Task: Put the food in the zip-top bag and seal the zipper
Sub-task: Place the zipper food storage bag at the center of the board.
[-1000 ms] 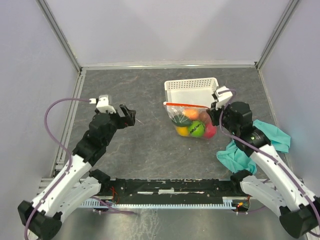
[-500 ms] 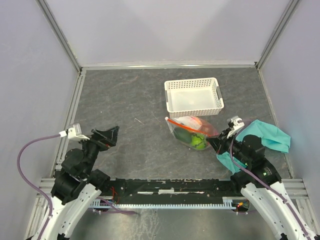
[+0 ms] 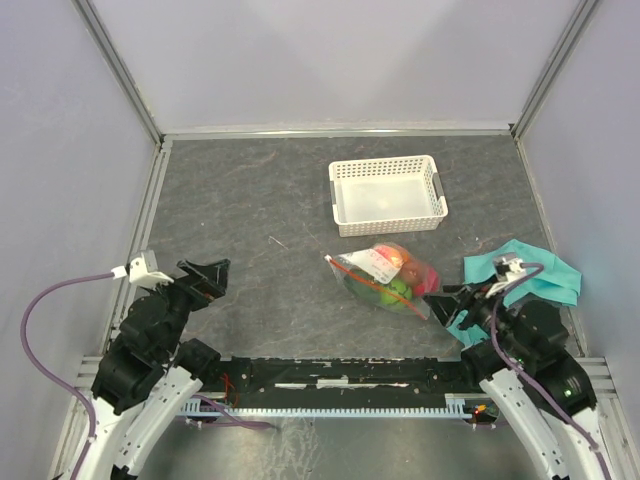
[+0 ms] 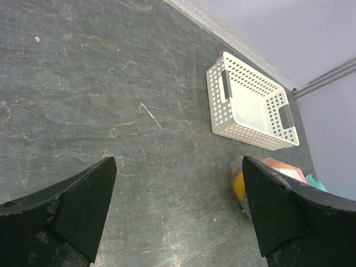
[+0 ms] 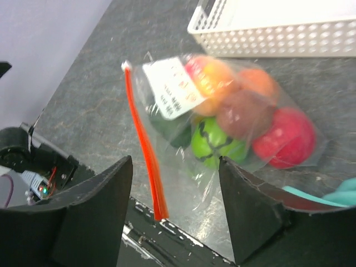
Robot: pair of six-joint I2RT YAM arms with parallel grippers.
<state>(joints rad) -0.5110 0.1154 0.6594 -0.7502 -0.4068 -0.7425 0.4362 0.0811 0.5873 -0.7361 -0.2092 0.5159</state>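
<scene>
Right fingers stand apart, the zip-top bag falling just beyond them.

Soft, even light falls from above; the grey table is lit evenly and shadows beside the white basket and the bag are faint. The overhead view is sharp and not visibly distorted. The right wrist view is blurred, smearing the fruit, with pale glare on the crinkled plastic. In both wrist views the black fingers sit dark and soft along the bottom edge
</scene>
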